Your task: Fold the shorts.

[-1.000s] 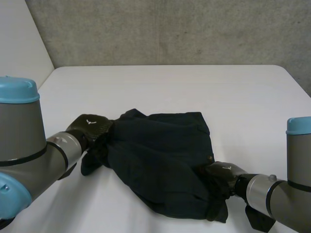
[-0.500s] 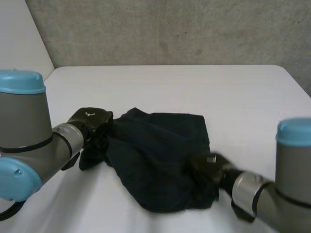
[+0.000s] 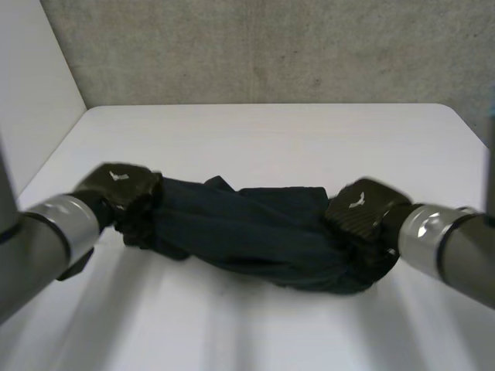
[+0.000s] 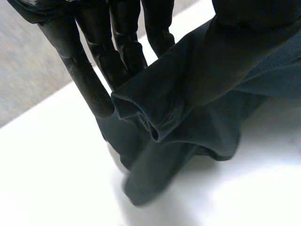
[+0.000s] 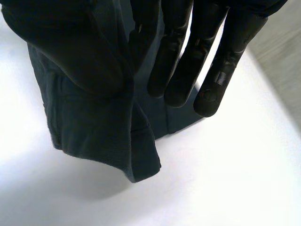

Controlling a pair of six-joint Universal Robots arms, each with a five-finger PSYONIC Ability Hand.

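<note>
Shorts [image 3: 247, 228] bunched; each end pinched by fingers [image 4: 87, 80].

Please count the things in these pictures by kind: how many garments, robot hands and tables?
Garments: 1, the dark shorts.
Robot hands: 2, the left hand and the right hand, each holding one end of the shorts.
Tables: 1, the white table.
Total: 4.

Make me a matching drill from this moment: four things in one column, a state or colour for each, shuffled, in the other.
1 left hand
2 right hand
3 shorts
4 table

A white
B dark, bunched between both hands
C pinching the shorts' right end
D pinching the shorts' left end

Pairs: 1-D, 2-C, 3-B, 4-A
</note>
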